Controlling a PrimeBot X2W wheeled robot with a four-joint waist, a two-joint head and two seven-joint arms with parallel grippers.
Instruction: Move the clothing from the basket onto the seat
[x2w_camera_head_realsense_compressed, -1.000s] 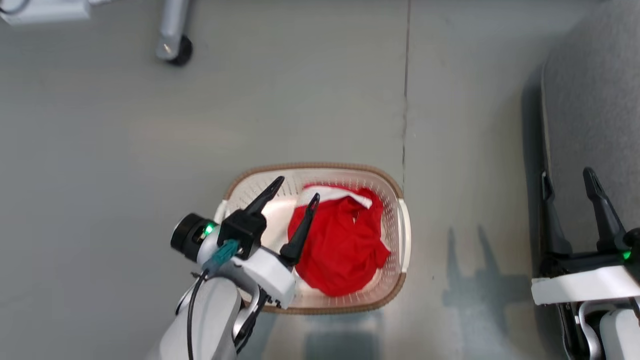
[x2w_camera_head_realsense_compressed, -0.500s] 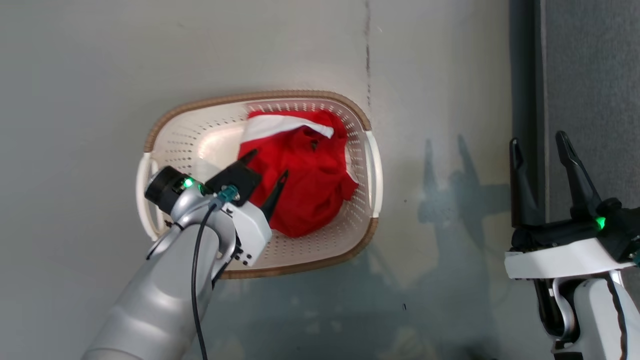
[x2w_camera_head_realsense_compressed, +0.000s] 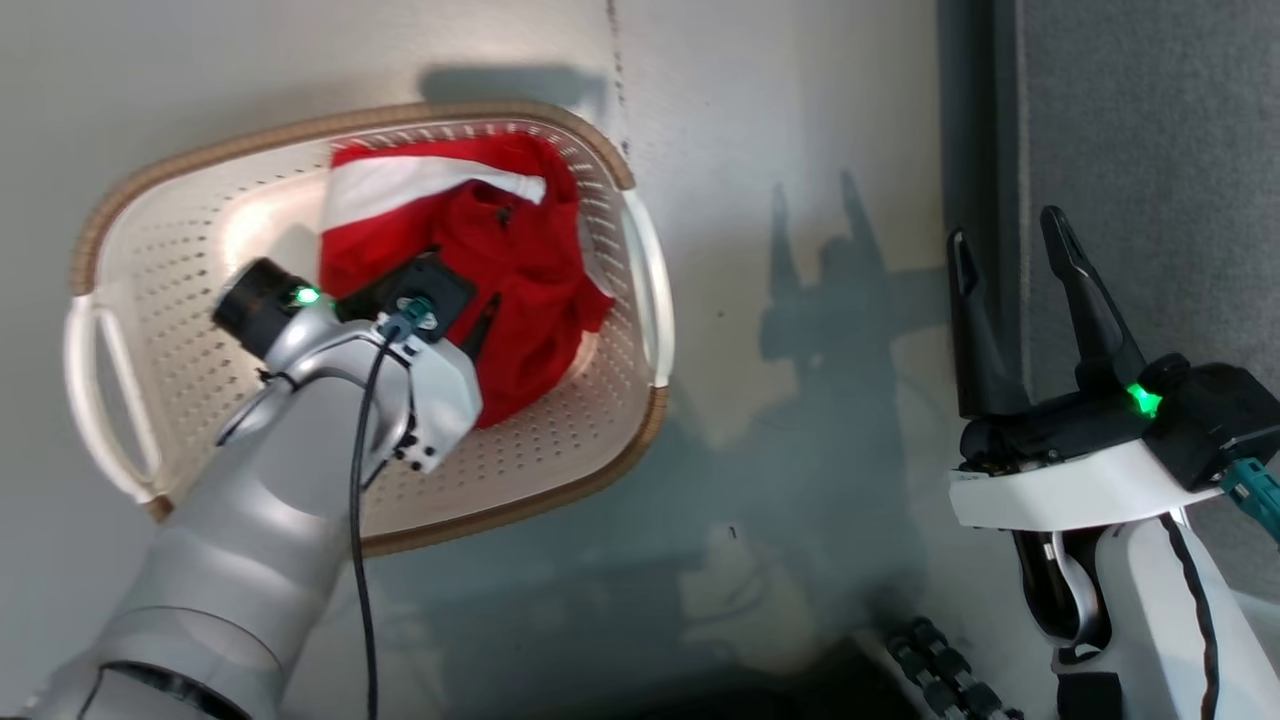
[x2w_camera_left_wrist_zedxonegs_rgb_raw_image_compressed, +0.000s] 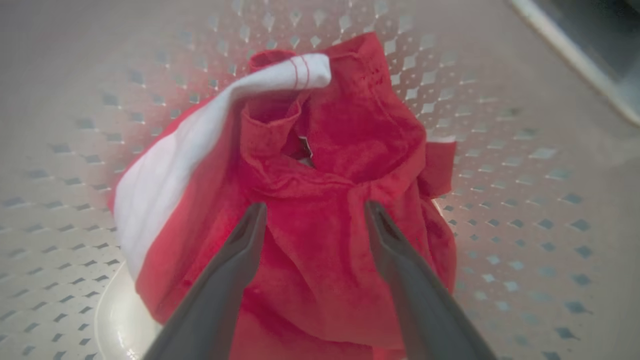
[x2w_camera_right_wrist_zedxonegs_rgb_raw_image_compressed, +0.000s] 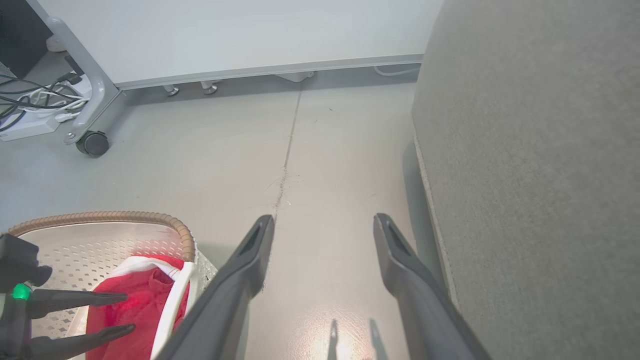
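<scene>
The red clothing (x2w_camera_head_realsense_compressed: 520, 250) with its white panel lies bunched in the right half of the cream basket (x2w_camera_head_realsense_compressed: 350, 120). My left gripper (x2w_camera_left_wrist_zedxonegs_rgb_raw_image_compressed: 315, 206) is down inside the basket, open, its two fingers apart above the clothing (x2w_camera_left_wrist_zedxonegs_rgb_raw_image_compressed: 350, 125) with the tips not yet at the fabric. From the right wrist, the left gripper (x2w_camera_right_wrist_zedxonegs_rgb_raw_image_compressed: 129, 312) points across the clothing (x2w_camera_right_wrist_zedxonegs_rgb_raw_image_compressed: 145, 295). My right gripper (x2w_camera_head_realsense_compressed: 1005, 230) hangs open and holds nothing, over the floor beside the edge of the grey seat (x2w_camera_head_realsense_compressed: 1150, 150). The seat (x2w_camera_right_wrist_zedxonegs_rgb_raw_image_compressed: 540, 150) fills the right side of the right wrist view.
Grey floor with a seam (x2w_camera_right_wrist_zedxonegs_rgb_raw_image_compressed: 285, 170) runs between the basket rim (x2w_camera_right_wrist_zedxonegs_rgb_raw_image_compressed: 125, 216) and the seat. A wheeled frame leg (x2w_camera_right_wrist_zedxonegs_rgb_raw_image_compressed: 92, 142) and a power strip with cables (x2w_camera_right_wrist_zedxonegs_rgb_raw_image_compressed: 30, 115) stand at the far left by a white wall panel.
The head camera has tilted and turned, shifting the basket up and left in the picture. My left gripper has dropped from above the basket down toward the clothing. The right gripper stays open.
</scene>
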